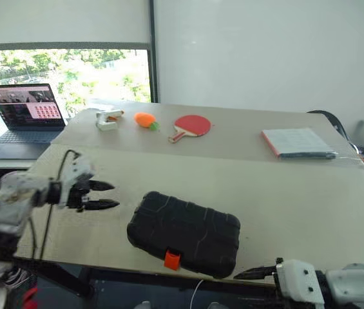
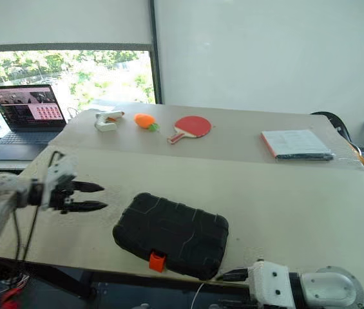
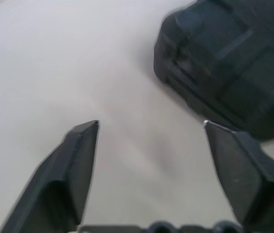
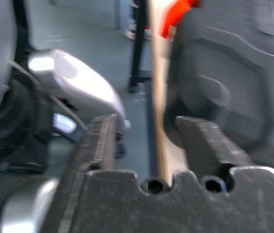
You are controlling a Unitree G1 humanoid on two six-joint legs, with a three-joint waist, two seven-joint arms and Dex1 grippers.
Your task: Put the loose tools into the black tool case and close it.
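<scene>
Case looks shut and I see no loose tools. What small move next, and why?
Probably bring the open left gripper right, onto the closed black textured plastic tool case, to press the lid. The orange latch is just inside the table's near edge, and the open right gripper sits to the right of it.

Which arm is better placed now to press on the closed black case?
Probably the left. The left gripper hovers open above the table, apart from the black tool case, which lies shut. The right gripper sits low at the table's near edge, below the case top.
</scene>
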